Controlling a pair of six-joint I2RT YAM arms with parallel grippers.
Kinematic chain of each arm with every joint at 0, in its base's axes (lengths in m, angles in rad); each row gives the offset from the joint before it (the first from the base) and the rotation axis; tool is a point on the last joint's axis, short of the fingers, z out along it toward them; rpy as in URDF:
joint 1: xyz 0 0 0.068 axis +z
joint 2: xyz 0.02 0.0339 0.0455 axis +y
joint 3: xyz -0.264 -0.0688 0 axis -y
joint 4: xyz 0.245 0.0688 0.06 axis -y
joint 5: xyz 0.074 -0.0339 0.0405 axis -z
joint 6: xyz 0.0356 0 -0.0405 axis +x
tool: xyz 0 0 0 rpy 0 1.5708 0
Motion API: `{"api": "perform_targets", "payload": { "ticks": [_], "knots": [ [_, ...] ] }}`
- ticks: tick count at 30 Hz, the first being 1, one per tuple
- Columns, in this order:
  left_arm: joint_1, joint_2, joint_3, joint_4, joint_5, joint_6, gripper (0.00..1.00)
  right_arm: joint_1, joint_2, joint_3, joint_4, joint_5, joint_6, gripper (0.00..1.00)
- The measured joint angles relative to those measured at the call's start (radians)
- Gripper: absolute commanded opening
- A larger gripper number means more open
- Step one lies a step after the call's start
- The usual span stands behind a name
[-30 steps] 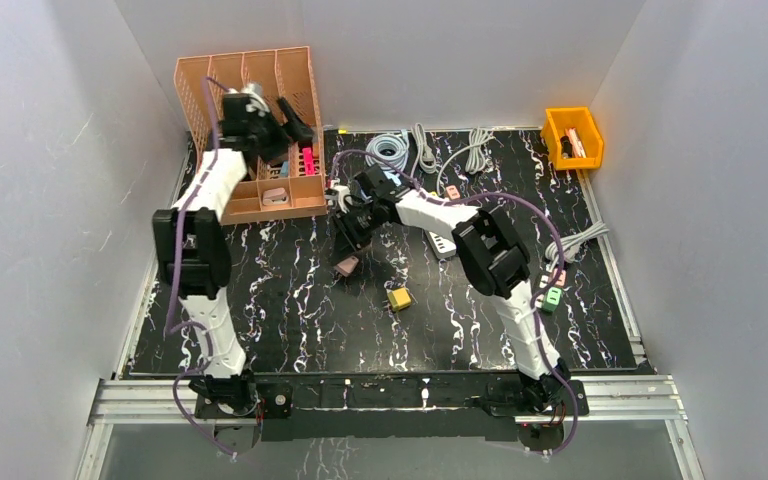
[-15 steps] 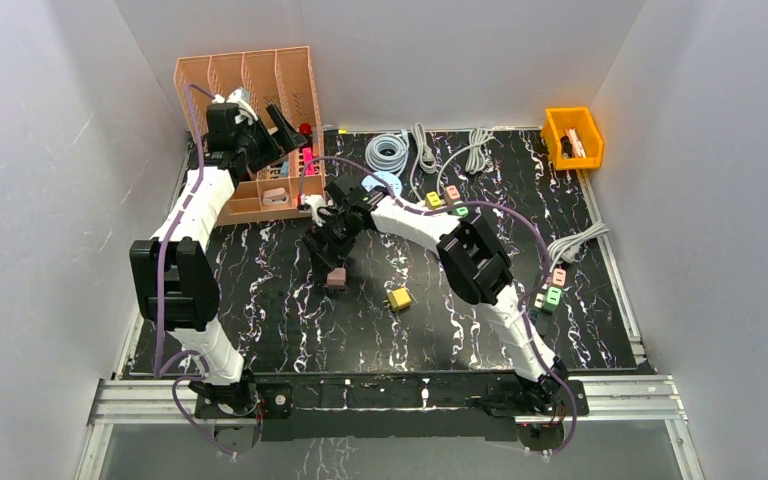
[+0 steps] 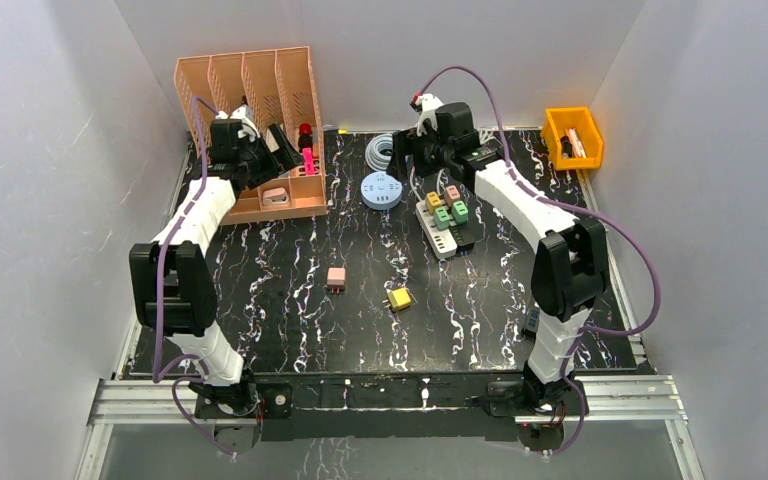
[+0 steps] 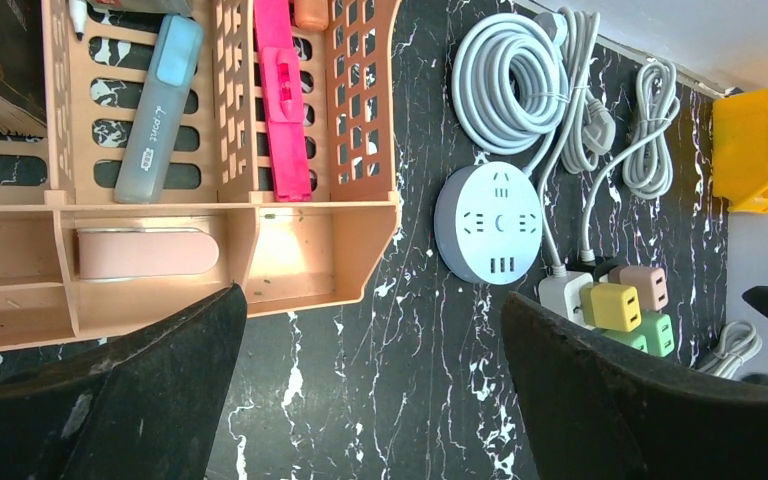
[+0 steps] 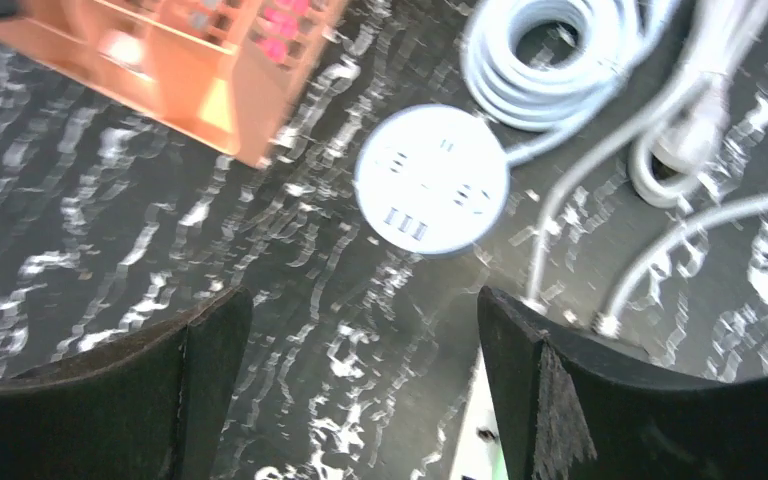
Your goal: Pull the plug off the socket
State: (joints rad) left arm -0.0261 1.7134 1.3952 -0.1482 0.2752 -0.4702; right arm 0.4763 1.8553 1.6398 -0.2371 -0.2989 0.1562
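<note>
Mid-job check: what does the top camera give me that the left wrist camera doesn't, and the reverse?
Top only: two loose plugs lying mid-table, a pink plug and a yellow plug. Left wrist only: a blue highlighter, clearly seen lying in a compartment. Both: the peach organizer, the round socket hub, the coiled white cable, the yellow bin and the coloured plugs seated in the power strip.

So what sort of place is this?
Likely a robot test booth: white walls box in a black marbled table, a left arm and right arm are bolted at its edge, a power strip lies on it.
</note>
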Motion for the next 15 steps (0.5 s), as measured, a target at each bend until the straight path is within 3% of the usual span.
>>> {"api": "perform_targets", "payload": {
  "ticks": [6,15],
  "knots": [
    [0.000,-0.001,-0.017,0.006,0.006,0.006,0.98,0.030,0.028,0.014,-0.138,0.261,-0.048,0.79],
    [0.000,-0.002,-0.026,0.008,0.010,0.014,0.98,0.042,0.104,0.009,-0.221,0.480,-0.053,0.73]
  ]
}}
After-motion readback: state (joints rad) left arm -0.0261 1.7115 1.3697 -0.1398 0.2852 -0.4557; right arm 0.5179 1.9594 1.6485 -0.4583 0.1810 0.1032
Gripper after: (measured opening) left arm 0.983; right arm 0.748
